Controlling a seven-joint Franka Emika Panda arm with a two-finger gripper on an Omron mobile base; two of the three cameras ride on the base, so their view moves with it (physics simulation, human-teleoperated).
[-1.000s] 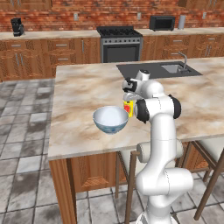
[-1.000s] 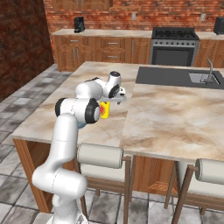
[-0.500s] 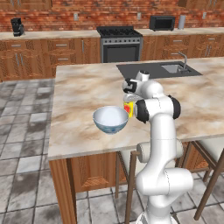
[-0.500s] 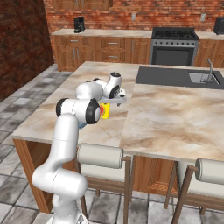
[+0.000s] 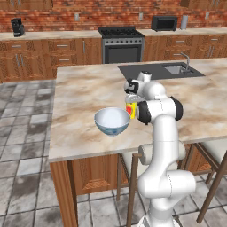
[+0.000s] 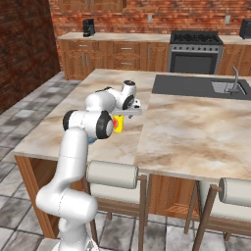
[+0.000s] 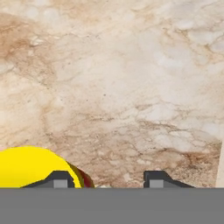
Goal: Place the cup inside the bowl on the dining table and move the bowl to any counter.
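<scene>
The big island bench with its beige veined top fills the middle of the kitchen, and everything here gets placed against the bowl sitting on it; behind the bowl, across the floor, the wall bench runs under the red brick, with the stove set in it, well apart from the bowl; the dark sink is let into the island top, beyond the bowl and off to its right; the white arm rises just right of the bowl and bends over the island; two stools tuck under the island's near edge; the bowl itself, white inside and blue-grey outside, stands upright near the front edge of the island; the hand hangs just right of the bowl and above the cup, pointing down at the marble; its two dark fingertips are spread apart, nothing pinched between them; the little yellow cup stands on the island just beside the bowl's right rim, outside it; in the hand view the cup sits by the left fingertip, not between the two.
</scene>
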